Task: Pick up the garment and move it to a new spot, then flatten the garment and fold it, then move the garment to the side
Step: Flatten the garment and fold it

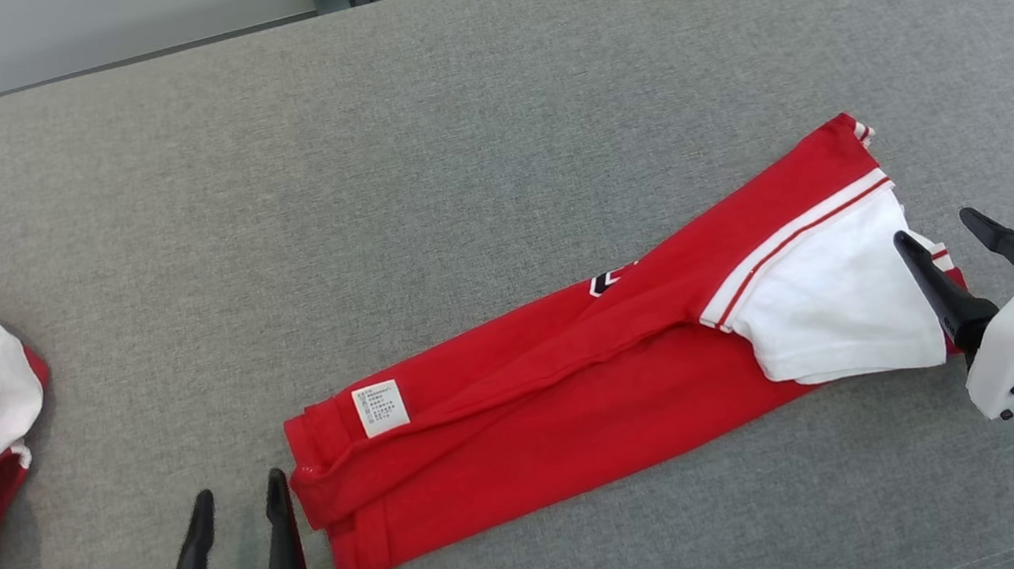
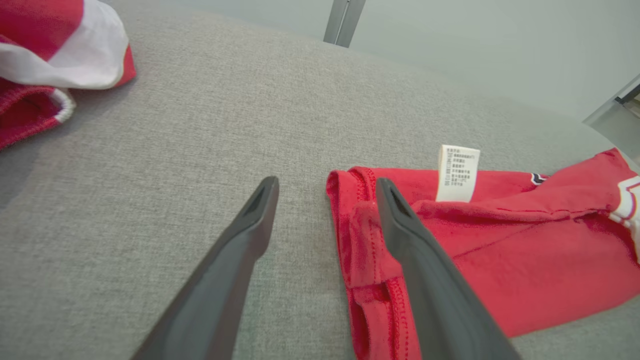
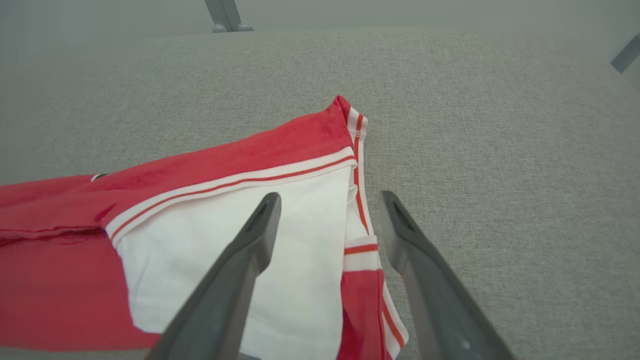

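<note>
- Counter (image 1: 480, 82): grey cloth, bearing the garment (image 1: 583, 412) at centre-right, folded into a long strip.
- Left jaws: held wide, empty, at the hem, seemingly for the next fold.
- Right jaws: held wide, empty, over the white end.

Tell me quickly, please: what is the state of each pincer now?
Left pincer: open, holding nothing, at the hem of the garment.
Right pincer: open, holding nothing, over its white part.

Bright even diffuse light; faint soft shadows; wrist views bowed at edges, background hazy.
</note>
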`<state>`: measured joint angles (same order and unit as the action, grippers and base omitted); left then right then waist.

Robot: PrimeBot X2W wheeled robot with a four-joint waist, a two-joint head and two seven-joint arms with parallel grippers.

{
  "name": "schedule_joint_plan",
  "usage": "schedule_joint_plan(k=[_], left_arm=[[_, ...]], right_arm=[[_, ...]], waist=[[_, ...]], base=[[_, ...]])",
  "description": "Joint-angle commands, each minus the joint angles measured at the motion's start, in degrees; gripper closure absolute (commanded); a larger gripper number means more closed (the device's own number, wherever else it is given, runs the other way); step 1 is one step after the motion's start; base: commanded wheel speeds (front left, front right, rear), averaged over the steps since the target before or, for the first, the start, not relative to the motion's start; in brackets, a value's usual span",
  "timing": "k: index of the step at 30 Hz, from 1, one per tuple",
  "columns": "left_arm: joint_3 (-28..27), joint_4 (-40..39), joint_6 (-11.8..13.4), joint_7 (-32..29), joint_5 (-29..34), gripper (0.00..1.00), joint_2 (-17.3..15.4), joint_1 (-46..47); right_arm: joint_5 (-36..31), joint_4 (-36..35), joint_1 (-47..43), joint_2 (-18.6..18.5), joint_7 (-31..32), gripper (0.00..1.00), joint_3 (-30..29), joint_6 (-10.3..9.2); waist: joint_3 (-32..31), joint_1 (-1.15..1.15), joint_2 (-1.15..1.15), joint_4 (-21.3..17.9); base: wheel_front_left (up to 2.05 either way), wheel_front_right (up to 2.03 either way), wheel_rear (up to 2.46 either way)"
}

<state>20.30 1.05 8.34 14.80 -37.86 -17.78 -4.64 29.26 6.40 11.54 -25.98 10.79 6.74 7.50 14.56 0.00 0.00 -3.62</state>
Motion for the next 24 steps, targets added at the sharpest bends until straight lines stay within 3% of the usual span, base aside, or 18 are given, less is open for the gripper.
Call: schedule_joint_plan(k=[1, 6, 11, 18, 24], left_arm=[[-2.1, -1.0, 0.9, 0.4, 3.5, 0.0, 1.4, -0.8], [-9.1, -5.0, 0.0, 0.4, 14.1, 0.0, 7.8, -3.1], [-13.7, -5.5, -4.1, 0.4, 20.3, 0.0, 12.4, -3.9], [-17.6, -5.6, -7.9, 0.4, 22.8, 0.0, 14.7, -3.2], [-17.9, -6.0, -7.9, 0.4, 21.2, 0.0, 14.9, -2.3]], right_arm=[[-0.8, 0.8, 0.8, 0.2, 0.9, 0.0, -0.6, 0.0], [-4.4, 5.6, 3.6, 1.3, 4.3, 0.0, -1.0, 0.0], [-7.9, 13.2, 9.5, 1.7, 7.3, 0.0, -0.1, 0.0], [-9.6, 23.4, 14.8, 2.0, 10.7, 0.0, 1.8, -0.01], [-6.6, 29.1, 16.9, 2.9, 11.8, 0.0, 2.8, -0.05]], waist=[[0.1, 0.0, 0.0, 0.9], [0.7, 0.0, 0.0, 2.4], [1.6, 0.0, 0.0, 3.9], [3.3, 0.0, 0.0, 6.1], [3.8, 0.0, 0.0, 7.2]], base=[[0.0, 0.0, 0.0], [0.0, 0.0, 0.0], [0.0, 0.0, 0.0], [0.0, 0.0, 0.0], [0.0, 0.0, 0.0]])
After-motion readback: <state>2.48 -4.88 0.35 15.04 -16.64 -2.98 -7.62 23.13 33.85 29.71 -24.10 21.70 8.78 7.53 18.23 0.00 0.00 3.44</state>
